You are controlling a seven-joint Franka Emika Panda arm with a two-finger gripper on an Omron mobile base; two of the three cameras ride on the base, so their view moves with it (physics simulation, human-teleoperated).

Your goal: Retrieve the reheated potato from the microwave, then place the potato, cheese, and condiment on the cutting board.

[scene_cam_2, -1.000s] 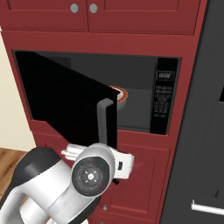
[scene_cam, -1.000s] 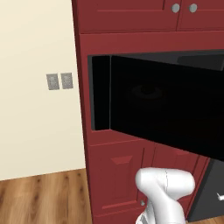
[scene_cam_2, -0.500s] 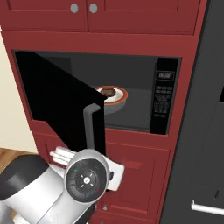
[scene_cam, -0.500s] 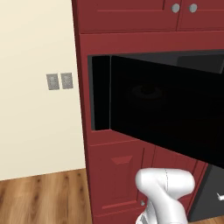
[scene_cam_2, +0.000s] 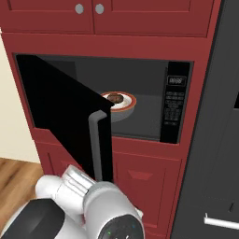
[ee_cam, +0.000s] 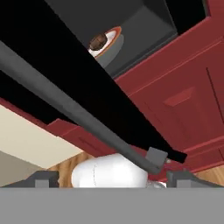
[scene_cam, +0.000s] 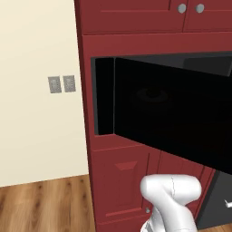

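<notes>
The microwave (scene_cam_2: 177,65) stands open in the dark red cabinetry, its black door (scene_cam_2: 60,116) swung out to the left with the grey bar handle (scene_cam_2: 95,144) on its free edge. Inside, a brown potato (scene_cam_2: 115,98) lies on a white plate with a red rim (scene_cam_2: 128,105). The hand view looks at the door's handle (ee_cam: 65,105) and at the potato (ee_cam: 99,41). My gripper (ee_cam: 113,181) is open, its fingertips (ee_cam: 43,179) wide apart below the handle's end, holding nothing. The cheese, condiment and cutting board are out of view.
The open door (scene_cam: 176,118) juts out towards the base and hides the oven's inside in the left base view. A tall black appliance (scene_cam_2: 219,140) with a bar handle stands right of the microwave. Red cabinet doors sit below it. A cream wall (scene_cam: 36,113) and wood floor lie left.
The microwave door has swung further open to the left, uncovering the potato and plate. My arm has dropped lower in the right base view.
</notes>
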